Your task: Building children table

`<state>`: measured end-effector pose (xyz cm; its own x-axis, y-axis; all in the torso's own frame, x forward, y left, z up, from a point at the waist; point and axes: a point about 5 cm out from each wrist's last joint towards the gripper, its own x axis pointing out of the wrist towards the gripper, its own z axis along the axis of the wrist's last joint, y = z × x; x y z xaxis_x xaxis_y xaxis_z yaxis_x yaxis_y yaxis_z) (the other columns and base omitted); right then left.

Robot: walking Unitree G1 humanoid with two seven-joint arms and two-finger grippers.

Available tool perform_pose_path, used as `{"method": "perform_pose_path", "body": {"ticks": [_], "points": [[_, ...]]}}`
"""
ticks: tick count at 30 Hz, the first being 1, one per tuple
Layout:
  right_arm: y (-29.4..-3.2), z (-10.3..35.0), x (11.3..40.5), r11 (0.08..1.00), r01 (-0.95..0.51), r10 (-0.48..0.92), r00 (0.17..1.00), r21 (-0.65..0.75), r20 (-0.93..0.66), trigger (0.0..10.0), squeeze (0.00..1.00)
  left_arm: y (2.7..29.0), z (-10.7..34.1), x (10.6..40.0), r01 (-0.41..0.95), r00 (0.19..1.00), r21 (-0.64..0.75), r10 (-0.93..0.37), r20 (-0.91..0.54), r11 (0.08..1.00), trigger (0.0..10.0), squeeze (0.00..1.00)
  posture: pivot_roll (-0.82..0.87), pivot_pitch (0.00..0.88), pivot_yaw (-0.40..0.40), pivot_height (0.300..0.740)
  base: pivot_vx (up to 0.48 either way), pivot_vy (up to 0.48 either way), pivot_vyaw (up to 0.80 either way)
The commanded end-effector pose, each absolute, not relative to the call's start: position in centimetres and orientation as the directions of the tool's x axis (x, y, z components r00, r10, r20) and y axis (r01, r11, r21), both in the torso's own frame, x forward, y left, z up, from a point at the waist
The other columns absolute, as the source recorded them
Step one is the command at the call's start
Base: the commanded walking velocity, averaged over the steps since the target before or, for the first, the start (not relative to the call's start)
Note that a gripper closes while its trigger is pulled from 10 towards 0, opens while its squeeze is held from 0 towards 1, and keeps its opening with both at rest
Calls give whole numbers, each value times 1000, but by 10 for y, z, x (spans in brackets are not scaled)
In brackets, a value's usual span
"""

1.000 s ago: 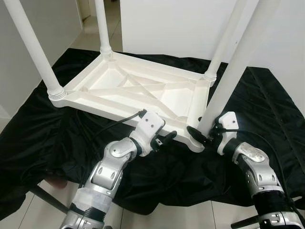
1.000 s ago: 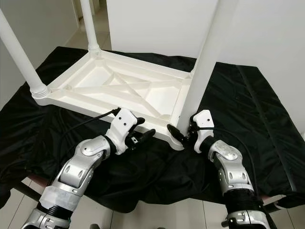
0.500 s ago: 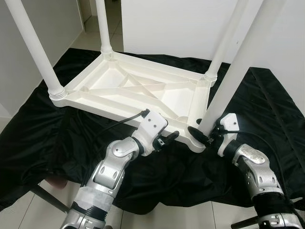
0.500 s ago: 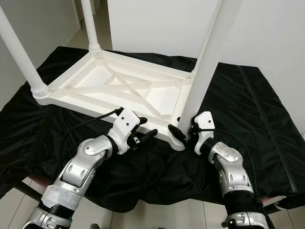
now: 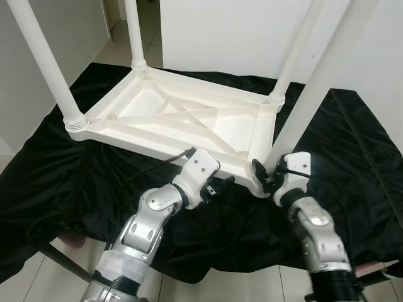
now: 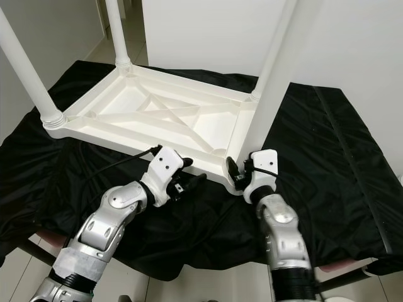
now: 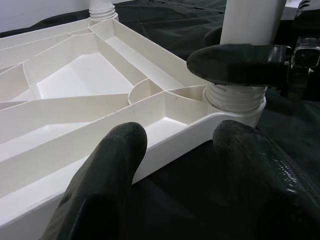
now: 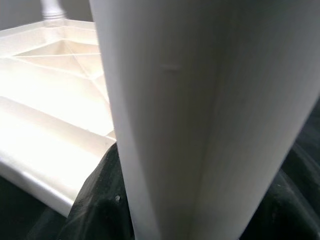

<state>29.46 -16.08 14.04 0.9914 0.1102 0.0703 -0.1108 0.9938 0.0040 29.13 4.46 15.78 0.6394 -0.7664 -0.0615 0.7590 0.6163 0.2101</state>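
White plastic children's table top [image 5: 182, 119] lies upside down on a black cloth [image 5: 56, 170], ribbed underside up, four white round plastic legs standing in its corner sockets. Right gripper [image 5: 263, 177] is clamped on the base of the near-right leg [image 5: 308, 100], one finger just above the threaded collar [image 7: 235, 97]; that collar is clear in the left wrist view. Right wrist view is mostly leg surface, so its exact contact is probably a full wrap, hard to confirm. Left gripper [image 5: 221, 183] is spread open, straddling the near rim [image 7: 165, 145], one finger on it. Cloth overhangs the near edge; tiled floor [image 5: 38, 277] below.
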Motion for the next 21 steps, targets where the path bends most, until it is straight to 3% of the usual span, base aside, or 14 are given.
{"method": "perform_pose_path", "body": {"ticks": [1,7,16,17,18,19,20,21], "points": [[-158,136,291,1000,7,-8,999,25,46,10000,0,48,156,292,725,679,214,-731,-63,655,10000,0,-10,62,-27,740,0,0,0],[-144,133,286,981,157,-161,986,111,32,10000,0,49,157,292,718,687,212,-724,-62,663,10000,0,-5,64,-20,740,0,0,0],[-126,139,281,985,101,-109,993,140,53,10000,0,48,154,293,697,714,168,-695,-81,697,10000,0,-7,68,-21,740,0,0,0],[-120,140,279,985,86,-94,994,151,47,10000,75,49,155,293,693,718,173,-692,-76,700,10000,0,-4,67,-23,740,0,0,0],[-120,140,279,985,86,-94,994,151,47,10000,75,49,155,293,693,718,173,-692,-76,700,10000,0,-4,67,-23,740,0,0,0],[-119,141,279,986,79,-88,995,149,51,10000,698,49,155,293,692,719,171,-690,-78,702,10000,0,-2,66,-24,740,0,0,0],[-117,141,279,985,58,-68,996,162,58,10000,1000,50,156,294,690,721,168,-689,-74,704,10000,0,-2,66,-24,740,0,0,0],[-117,141,279,985,58,-68,996,162,58,10000,1000,50,156,294,690,721,168,-689,-74,704,10000,0,-2,66,-24,740,0,0,0]]}}
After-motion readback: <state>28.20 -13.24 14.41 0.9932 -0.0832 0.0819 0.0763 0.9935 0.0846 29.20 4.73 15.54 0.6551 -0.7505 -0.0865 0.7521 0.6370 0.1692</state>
